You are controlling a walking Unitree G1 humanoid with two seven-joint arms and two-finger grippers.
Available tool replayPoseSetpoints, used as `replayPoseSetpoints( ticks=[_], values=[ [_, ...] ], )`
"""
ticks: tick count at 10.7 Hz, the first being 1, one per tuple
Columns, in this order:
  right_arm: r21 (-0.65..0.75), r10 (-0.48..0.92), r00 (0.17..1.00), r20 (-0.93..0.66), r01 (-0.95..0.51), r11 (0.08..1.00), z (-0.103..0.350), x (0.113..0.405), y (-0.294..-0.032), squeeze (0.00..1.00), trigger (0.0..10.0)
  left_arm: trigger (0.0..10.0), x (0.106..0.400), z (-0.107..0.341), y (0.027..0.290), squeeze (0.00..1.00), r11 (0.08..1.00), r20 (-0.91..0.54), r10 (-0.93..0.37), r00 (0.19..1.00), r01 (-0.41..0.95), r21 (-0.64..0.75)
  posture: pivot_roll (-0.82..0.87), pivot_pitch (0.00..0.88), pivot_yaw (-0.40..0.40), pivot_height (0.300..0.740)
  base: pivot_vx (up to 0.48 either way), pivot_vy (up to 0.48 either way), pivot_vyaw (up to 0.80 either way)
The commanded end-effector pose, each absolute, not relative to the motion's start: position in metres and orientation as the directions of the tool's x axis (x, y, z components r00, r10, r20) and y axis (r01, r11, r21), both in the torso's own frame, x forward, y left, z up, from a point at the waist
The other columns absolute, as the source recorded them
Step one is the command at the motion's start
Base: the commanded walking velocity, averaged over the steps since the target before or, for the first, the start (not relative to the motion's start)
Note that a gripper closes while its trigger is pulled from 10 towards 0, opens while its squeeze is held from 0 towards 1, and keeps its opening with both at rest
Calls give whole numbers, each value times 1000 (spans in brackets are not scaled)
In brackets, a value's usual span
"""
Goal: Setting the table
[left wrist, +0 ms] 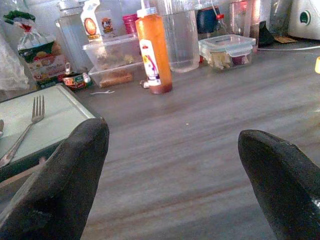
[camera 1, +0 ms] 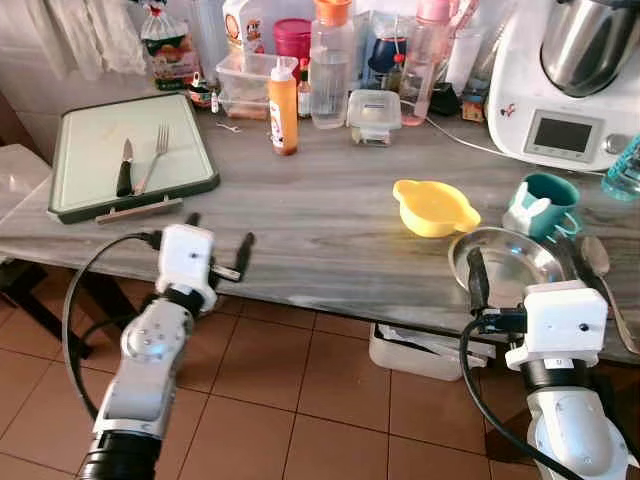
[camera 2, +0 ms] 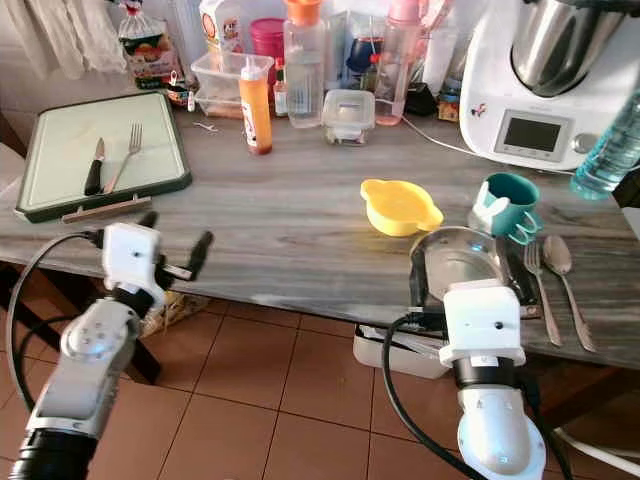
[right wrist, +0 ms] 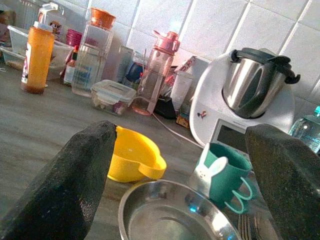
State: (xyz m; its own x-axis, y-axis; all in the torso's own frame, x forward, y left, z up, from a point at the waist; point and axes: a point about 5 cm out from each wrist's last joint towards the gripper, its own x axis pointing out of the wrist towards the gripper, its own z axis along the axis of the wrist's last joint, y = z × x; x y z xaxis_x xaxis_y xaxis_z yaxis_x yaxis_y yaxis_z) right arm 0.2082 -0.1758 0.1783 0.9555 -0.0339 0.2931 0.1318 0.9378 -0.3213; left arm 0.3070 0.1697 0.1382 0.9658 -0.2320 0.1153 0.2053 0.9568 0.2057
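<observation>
Judged step: fetching cutlery for the setting. Best done by reaching the left claw [camera 1: 218, 243] forward over the tabletop [camera 1: 330, 215] edge, descending squarely on one piece. Fork [camera 1: 153, 157] and knife [camera 1: 125, 167] lay side by side on the green board [camera 1: 75, 150], beyond and left of that claw. Its fingers stood apart, empty. Right claw [camera 1: 520, 265], spread wide, hovered at the steel bowl [camera 1: 510, 262]; yellow bowl [camera 1: 432, 207] and teal cup [camera 1: 546, 203] beyond.

Bright, even daylight — wrist views softer, near black fingers blurred.
</observation>
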Motion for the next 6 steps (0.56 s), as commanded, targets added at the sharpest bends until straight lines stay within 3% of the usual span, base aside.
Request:
replayPoseSetpoints(
  ticks=[1, 5, 6],
  values=[
    [-327, -36, 956, 289, 135, 935, 177, 208, -177, 353, 10000, 10000, 306, 140, 170, 0, 957, 129, -223, 966, 191, 220, 98, 84, -5, 740, 0, 0, 0],
    [-331, -38, 957, 287, 136, 934, 176, 208, -179, 353, 10000, 10000, 307, 140, 164, 0, 955, 122, -228, 966, 197, 224, 91, 80, -2, 740, 0, 0, 0],
    [-331, -37, 957, 286, 135, 934, 176, 208, -178, 349, 10000, 10000, 306, 139, 164, 0, 954, 112, -229, 967, 200, 224, 89, 81, 2, 740, -244, 0, 0]
  ],
)
